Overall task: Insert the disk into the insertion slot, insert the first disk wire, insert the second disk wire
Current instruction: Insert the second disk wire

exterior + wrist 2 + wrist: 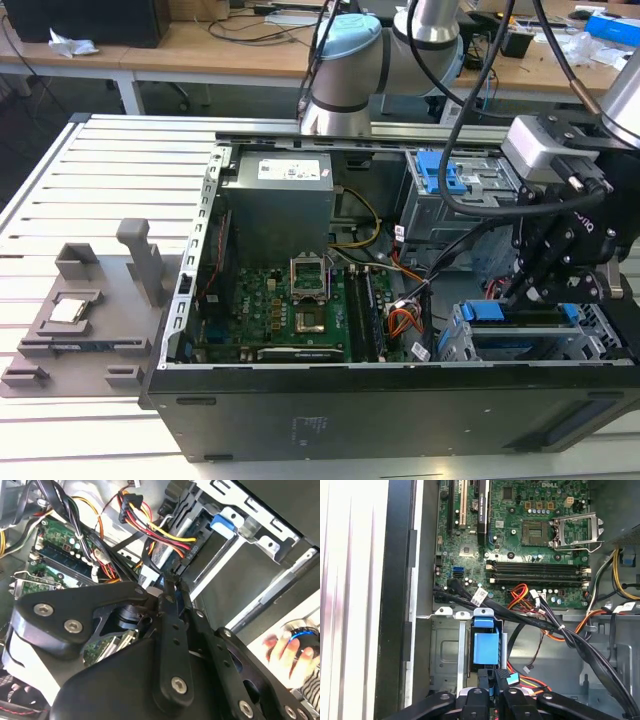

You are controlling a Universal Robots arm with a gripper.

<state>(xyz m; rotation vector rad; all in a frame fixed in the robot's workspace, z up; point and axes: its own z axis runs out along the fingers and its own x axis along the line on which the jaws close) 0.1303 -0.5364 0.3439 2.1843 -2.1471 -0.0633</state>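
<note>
The black two-fingered pincer [530,290] is hanging over the near right-hand corner of the open black computer case [300,420], as the exterior view gives it, which is lying on the white slatted bench [80,200]. In the first wrist view its fingertips [485,692] are drawn nearly together, closed on the small dark connector [506,677] at the end of the black cable beside the yellow-red-black bundle of wires [530,684], right at the edge of the flat rectangular disk in its bright blue plastic carrier frame [486,647]. The disk is sitting inside the silver-grey sheet-metal insertion slot [445,652], with the blue frame [485,311] showing along the top of that cage in the exterior view. Just beyond the slot, thick black cables [520,617] are crossing the case floor beside an orange-red-yellow bundle [520,592]. Farther in, the green motherboard [280,310] is lying flat with its empty processor socket [308,275] open, and the grey metal power supply box [278,205] is standing behind it. Toward the far right corner of the case, a second grey metal cage with a blue latch [440,172] is standing beside the arm's black wrist. In the second wrist view a person's hand [292,652] is resting on a round blue-ringed object outside the case.
</note>
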